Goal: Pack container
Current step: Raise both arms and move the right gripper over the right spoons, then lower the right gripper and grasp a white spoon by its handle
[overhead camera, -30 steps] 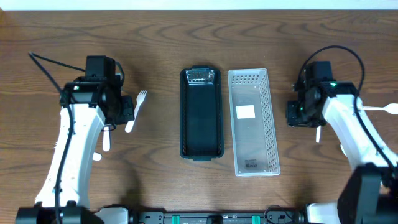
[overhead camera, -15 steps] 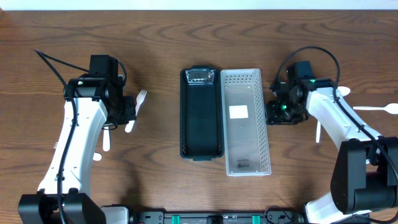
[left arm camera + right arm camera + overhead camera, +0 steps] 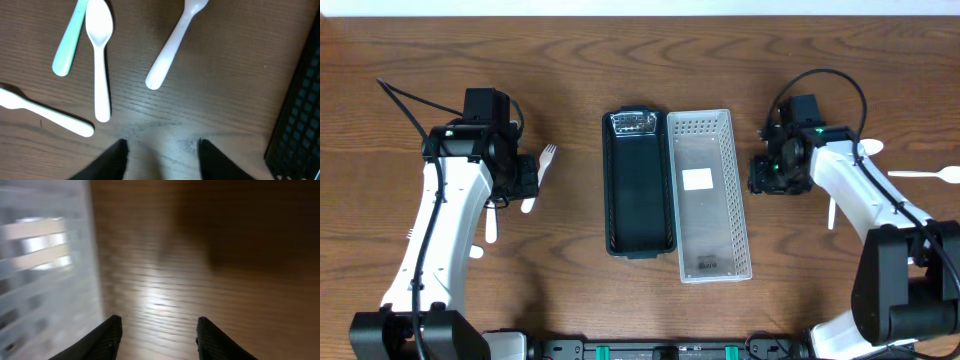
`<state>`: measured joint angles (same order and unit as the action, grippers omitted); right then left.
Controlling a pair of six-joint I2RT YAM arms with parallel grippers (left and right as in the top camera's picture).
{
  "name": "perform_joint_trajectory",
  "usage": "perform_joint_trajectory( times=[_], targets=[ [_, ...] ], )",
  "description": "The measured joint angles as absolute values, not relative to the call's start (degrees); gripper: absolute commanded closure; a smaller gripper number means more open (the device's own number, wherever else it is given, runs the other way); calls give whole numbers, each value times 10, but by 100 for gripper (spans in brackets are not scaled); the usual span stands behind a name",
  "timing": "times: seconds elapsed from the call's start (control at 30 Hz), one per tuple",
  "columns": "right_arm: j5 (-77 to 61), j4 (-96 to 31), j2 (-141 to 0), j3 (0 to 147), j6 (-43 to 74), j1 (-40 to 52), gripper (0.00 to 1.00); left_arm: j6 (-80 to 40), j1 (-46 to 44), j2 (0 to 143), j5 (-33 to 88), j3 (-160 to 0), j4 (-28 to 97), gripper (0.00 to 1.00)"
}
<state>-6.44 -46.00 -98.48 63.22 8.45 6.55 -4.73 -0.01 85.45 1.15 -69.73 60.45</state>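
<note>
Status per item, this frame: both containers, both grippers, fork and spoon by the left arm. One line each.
black container, open, no cutlery inside
white perforated bin, open, no cutlery, side against black container
left gripper, open, empty
right gripper, open, empty
white fork, flat on table, unpacked
white spoon, flat on table, unpacked

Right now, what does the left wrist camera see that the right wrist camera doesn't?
Only the left wrist view: a white spoon, a white fork, a teal handle, another white utensil and the black container at its edge. Only the right wrist view: the clear container, its wall blurred. Both: the wooden table, plus an open, empty gripper: left gripper, right gripper.
</note>
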Motion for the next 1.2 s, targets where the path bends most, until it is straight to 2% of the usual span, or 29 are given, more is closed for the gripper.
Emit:
perform_joint_trajectory(
  times=[0.1,0.13,0.2,0.33,0.47,0.63,0.8,1.2],
  targets=[
    [-24,-467,-959,650,103,52,46,-48,0,854,11,-697,604,34],
    [-13,-472,-945,662,112,46,45,-49,0,854,12,-697,605,30],
    [8,-486,-917,690,138,29,38,-46,0,854,11,-697,605,25],
    [45,-510,-874,737,185,-13,31,-48,0,854,11,-697,604,24],
    [60,-527,-880,744,164,-65,20,-49,0,854,11,-697,604,24],
    [63,-535,-927,744,116,-111,20,-48,0,854,11,-697,604,24],
    [65,-533,-976,743,84,-135,14,-48,0,854,11,-697,604,24],
    [34,-525,-1109,742,48,-138,15,-49,0,854,11,-697,603,24]
  ],
)
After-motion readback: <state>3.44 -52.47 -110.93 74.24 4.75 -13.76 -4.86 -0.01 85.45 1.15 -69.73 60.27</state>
